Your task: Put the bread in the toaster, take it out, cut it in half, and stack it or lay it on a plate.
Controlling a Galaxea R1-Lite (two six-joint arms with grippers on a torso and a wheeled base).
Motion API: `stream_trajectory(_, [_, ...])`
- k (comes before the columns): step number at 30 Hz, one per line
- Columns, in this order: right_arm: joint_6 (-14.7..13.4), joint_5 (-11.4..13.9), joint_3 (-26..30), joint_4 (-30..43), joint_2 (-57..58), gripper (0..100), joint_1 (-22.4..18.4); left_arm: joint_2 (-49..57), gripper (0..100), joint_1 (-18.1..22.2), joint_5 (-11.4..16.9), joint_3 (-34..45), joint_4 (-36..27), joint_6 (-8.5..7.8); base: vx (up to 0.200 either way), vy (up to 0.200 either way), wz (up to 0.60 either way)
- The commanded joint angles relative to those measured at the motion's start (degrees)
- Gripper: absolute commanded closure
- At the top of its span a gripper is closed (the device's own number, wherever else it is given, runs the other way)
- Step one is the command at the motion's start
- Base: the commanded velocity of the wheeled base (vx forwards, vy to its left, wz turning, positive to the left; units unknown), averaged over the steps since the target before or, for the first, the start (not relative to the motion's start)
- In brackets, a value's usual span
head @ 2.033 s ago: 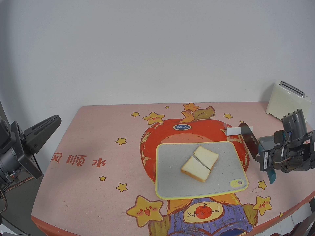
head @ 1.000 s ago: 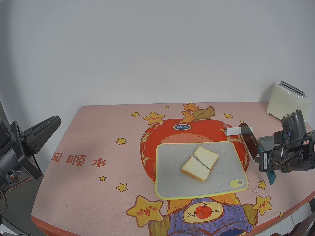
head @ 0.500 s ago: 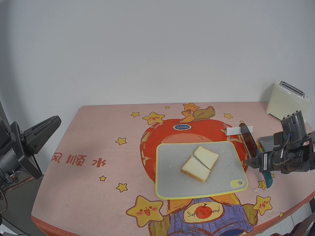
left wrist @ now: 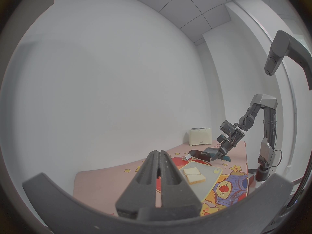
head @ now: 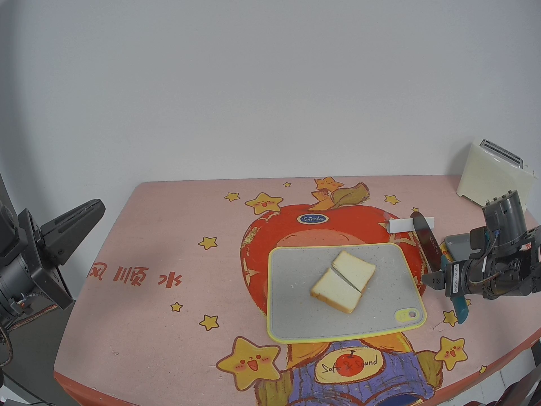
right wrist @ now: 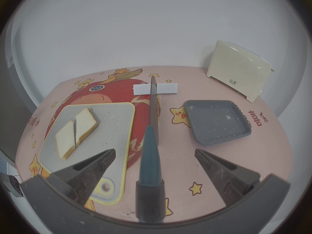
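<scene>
Both grippers sit at opposite sides of the scene. The left gripper point(left wrist: 159, 156) hangs off the table's left edge, its fingers pressed flat together on nothing. The right gripper point(right wrist: 154, 151) is over the table's right part with its fingers spread wide, one on each side of the teal handle of the knife point(right wrist: 151, 137), and apart from it.

The table point(head: 169, 226) is covered in pink print: yellow stars, a large red apple in the middle and a purple cartoon figure at the near edge. On the apple lies a grey cutting board point(head: 293, 305) with a yellow rim, speckled with crumbs. The bread halves point(head: 336, 290) lie flat on it side by side, a narrow slit between them.

Just right of the board the knife lies on the table, its dark blade pointing away, its tip across a white strip point(right wrist: 165, 88). Right of the blade sits a shallow grey tray point(right wrist: 217, 121), crumbs inside. Beyond it, at the far right corner, stands the cream toaster point(head: 496, 173). A plain white wall point(head: 270, 74) closes the room behind, under a panelled ceiling point(left wrist: 182, 4).
</scene>
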State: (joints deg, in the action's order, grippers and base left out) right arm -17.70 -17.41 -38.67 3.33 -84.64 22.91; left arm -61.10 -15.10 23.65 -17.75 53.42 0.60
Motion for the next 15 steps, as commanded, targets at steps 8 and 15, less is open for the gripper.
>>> stream_trajectory(8, [0.21, -0.26, 0.0, 0.19, 0.44, 0, 0.12, 0.02, 100, -0.01, -0.01, 0.0, 0.02, 0.02, 0.0, 0.0, 0.0])
stream_trajectory(15, [0.56, -0.52, -0.18, 0.19, 1.93, 0, 0.47, 0.02, 100, -0.01, -0.01, 0.0, 0.02, 0.02, 0.0, 0.0, 0.0])
